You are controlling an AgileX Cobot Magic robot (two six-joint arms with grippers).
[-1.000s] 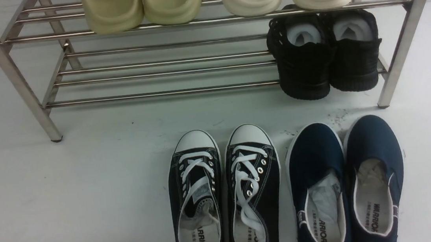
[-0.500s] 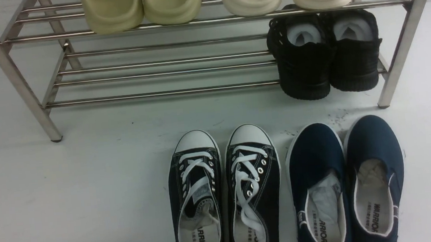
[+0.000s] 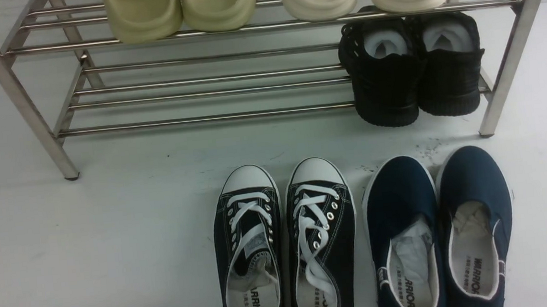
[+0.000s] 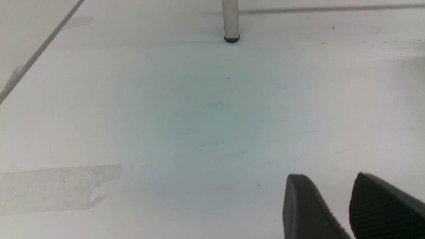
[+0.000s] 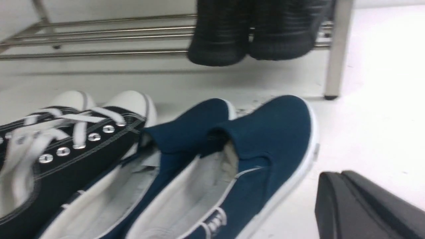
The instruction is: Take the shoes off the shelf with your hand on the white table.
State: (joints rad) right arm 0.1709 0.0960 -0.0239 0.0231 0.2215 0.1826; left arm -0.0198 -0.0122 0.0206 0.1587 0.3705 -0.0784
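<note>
The shoes point(image 3: 397, 191), a pair of navy slip-ons with white soles and paper stuffing, stand side by side on the white table point(image 3: 111, 239), in front of the shelf's point(image 3: 200, 119) right end. In the right wrist view the shoes point(image 5: 265, 132) lie just beside my right gripper point(image 5: 337, 174). That gripper is shut, holds nothing, and stays clear of the nearer shoe's sole. It is out of the front view. My left gripper point(image 4: 328, 179) hovers over bare table far to the left, open with nothing between its fingers.
Black lace-up sneakers point(image 3: 286, 232) sit directly left of the navy pair. All-black chunky shoes point(image 3: 414, 79) rest on the shelf's lower tier at the right. Cream slippers point(image 3: 219, 3) line the upper tier. The shelf's right front leg point(image 3: 492, 102) stands behind the navy pair.
The dark tip of my right gripper at the front view's right edge has slid out of the frame. The shoes have not moved.
</note>
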